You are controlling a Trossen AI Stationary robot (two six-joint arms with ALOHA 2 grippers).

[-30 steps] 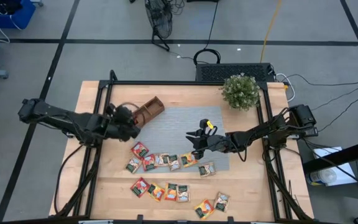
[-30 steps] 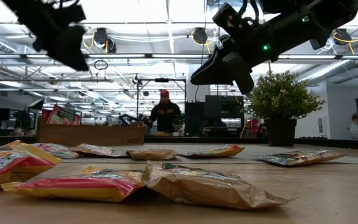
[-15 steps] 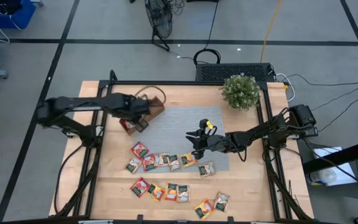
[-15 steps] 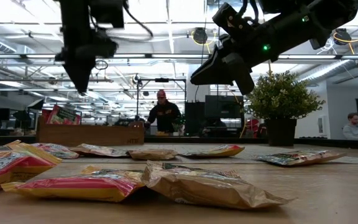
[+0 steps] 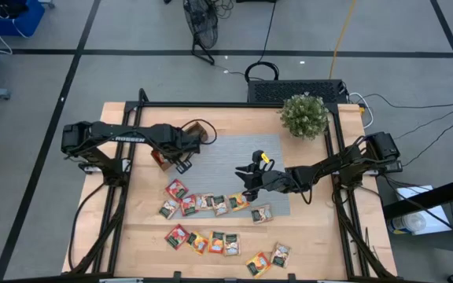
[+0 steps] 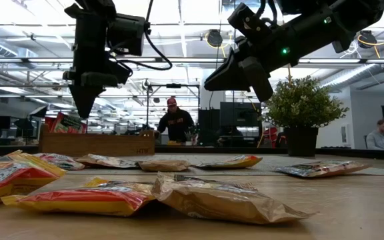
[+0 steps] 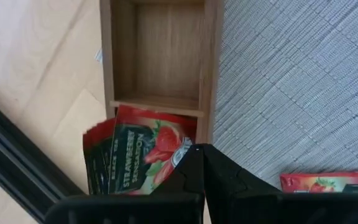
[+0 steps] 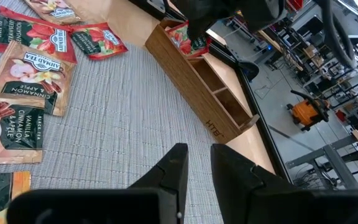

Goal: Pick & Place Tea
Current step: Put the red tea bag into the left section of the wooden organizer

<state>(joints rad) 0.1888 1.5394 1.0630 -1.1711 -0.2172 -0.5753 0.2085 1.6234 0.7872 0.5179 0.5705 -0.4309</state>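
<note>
Left gripper [image 7: 197, 152] over wooden tray [image 7: 160, 56], jaws together, empty. Right gripper [image 8: 197, 163] above mat [image 8: 117, 130], jaws slightly apart, empty.

A: I see the wooden tray [image 5: 181, 145] at the mat's [image 5: 234, 157] far-left corner. The left gripper [image 5: 182, 159], fingers closed, hangs directly over its near end, so that approach is blocked from above. In the left wrist view the near compartment [image 7: 145, 155] is filled with red sachets; the next compartment [image 7: 166, 53] is bare.

B: And the mat?

A: I note its middle lies open between the tray and the right gripper [image 5: 246, 174], which hovers over its right part. The plant [image 5: 304, 115] stands at the far-right corner. Tea sachets [image 5: 211, 204] crowd the mat's near edge and the wood nearer still. The table's [image 5: 116, 118] far-left strip is bare.
</note>
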